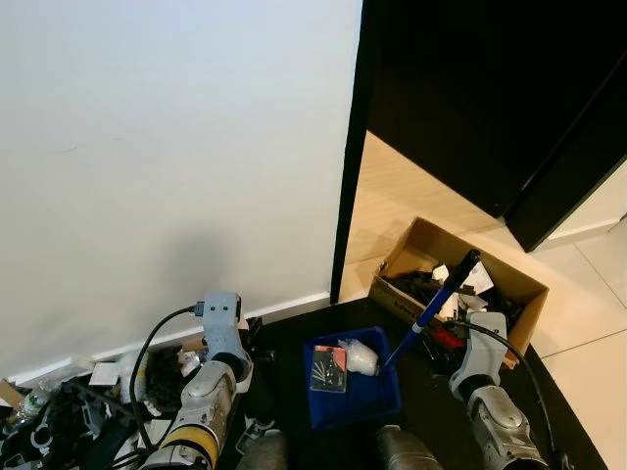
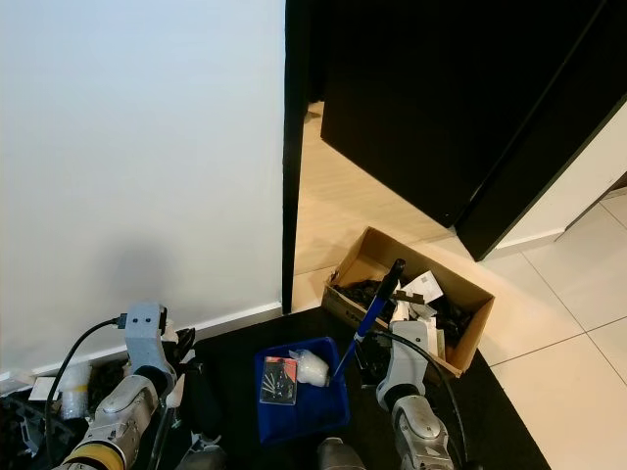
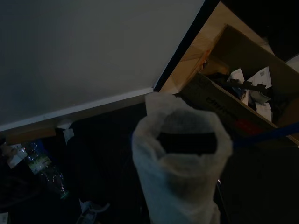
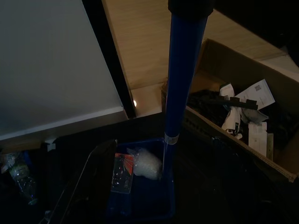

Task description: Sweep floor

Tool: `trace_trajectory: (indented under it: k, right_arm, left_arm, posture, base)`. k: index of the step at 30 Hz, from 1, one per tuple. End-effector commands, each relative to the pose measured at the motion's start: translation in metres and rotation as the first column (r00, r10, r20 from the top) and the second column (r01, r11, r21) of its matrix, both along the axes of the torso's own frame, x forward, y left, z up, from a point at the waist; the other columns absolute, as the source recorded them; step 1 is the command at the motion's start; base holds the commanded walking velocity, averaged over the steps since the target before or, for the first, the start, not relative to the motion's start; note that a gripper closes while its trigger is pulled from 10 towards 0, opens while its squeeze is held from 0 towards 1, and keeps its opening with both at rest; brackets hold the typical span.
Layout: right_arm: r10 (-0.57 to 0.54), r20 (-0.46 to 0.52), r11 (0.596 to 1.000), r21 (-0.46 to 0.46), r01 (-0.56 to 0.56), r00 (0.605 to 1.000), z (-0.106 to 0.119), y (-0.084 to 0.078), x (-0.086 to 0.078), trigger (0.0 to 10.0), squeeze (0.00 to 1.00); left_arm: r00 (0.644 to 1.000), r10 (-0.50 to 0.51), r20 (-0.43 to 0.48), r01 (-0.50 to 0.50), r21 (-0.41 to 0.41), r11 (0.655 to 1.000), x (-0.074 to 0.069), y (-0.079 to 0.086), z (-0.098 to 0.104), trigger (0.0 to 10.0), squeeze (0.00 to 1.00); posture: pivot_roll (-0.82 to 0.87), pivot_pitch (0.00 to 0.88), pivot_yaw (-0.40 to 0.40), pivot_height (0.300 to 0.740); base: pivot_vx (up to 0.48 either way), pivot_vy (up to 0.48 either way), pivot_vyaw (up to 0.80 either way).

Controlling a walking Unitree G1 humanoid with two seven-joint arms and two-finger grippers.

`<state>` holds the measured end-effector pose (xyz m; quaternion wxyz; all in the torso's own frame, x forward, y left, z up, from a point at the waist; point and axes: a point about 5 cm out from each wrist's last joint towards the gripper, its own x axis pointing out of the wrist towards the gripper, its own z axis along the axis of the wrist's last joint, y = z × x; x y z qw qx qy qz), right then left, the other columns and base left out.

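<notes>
Dustpan [image 1: 355,390]: blue plastic, rectangular w/ raised rim, on black mat; long blue handle [image 1: 431,313] w/ black tip leans up toward the box.
In pan: crumpled white wad [image 1: 362,355], flat clear packet w/ red print [image 1: 328,369].
R gripper [image 1: 482,331]: at the handle's side; fingers hidden, can't tell if clamped.
L gripper [image 3: 187,144]: holds a long handle wrapped in white; fingers covered, can't tell.
Floor: black mat [image 1: 294,338] by robot's feet, pale wood past doorway, glossy white tile [image 1: 588,333] at right.
Room: smooth white wall [image 1: 167,147], white skirting, black door frame [image 1: 351,147], dark door.
Around: open cardboard box [image 1: 407,257] w/ papers and black bits at mat's far right corner; clutter and 1 plastic bottle [image 3: 44,170] along skirting, left.
</notes>
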<state>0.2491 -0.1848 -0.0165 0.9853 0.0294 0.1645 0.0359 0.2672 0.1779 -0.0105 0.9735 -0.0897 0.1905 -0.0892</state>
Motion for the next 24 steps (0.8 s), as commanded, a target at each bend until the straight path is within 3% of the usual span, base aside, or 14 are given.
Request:
trace_trajectory:
  k: [1, 24]
  right_arm:
    - [-0.013, -0.023, 1.000, 0.004, 0.013, 1.000, -0.0037, -0.0025, -0.0046, 10.0, 0.00]
    - [-0.014, -0.025, 1.000, 0.003, 0.014, 1.000, -0.0039, -0.0032, -0.0048, 10.0, 0.00]
  left_arm:
    - [0.999, 0.007, -0.037, -0.008, -0.013, 1.000, -0.0101, -0.0013, -0.0092, 10.0, 0.00]
    - [0.999, 0.006, -0.037, -0.007, -0.013, 1.000, -0.0102, -0.0015, -0.0092, 10.0, 0.00]
  posture:
    - [0.03, 0.173, -0.016, 0.740]
    - [0.03, 0.174, -0.015, 0.740]
  base:
    - [0.000, 0.000, 0.00]
    - [0.000, 0.000, 0.00]
